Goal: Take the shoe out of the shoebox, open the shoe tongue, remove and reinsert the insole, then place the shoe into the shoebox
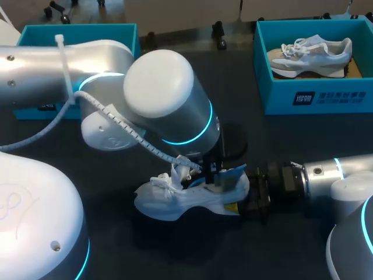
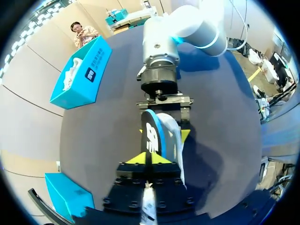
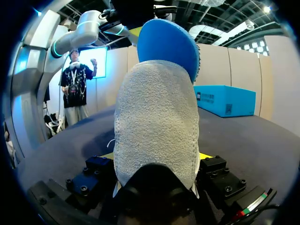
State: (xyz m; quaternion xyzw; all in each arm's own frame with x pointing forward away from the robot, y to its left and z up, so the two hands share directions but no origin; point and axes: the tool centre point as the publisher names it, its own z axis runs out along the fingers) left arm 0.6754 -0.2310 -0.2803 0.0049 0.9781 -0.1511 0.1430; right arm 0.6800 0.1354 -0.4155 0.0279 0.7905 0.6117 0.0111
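Observation:
A white shoe (image 1: pixel 175 201) lies on the dark table, toe toward my left. My right gripper (image 1: pixel 242 201) comes in level from the right and is shut on its heel. In the right wrist view the grey heel (image 3: pixel 157 122) fills the space between the fingers of the right gripper (image 3: pixel 157 157). A blue insole (image 1: pixel 232 175) stands partly out of the shoe opening. My left gripper (image 2: pixel 150 159) reaches down from above and is shut on the insole's edge (image 2: pixel 152 133), its yellow tips pressed together. The insole's blue face (image 3: pixel 168 42) rises above the heel.
A teal shoebox (image 1: pixel 326 96) at the back right holds a second pale shoe (image 1: pixel 312 55). Another teal box (image 1: pixel 35 35) sits at the back left, mostly behind my left arm. Bare dark tabletop lies in front of the shoe.

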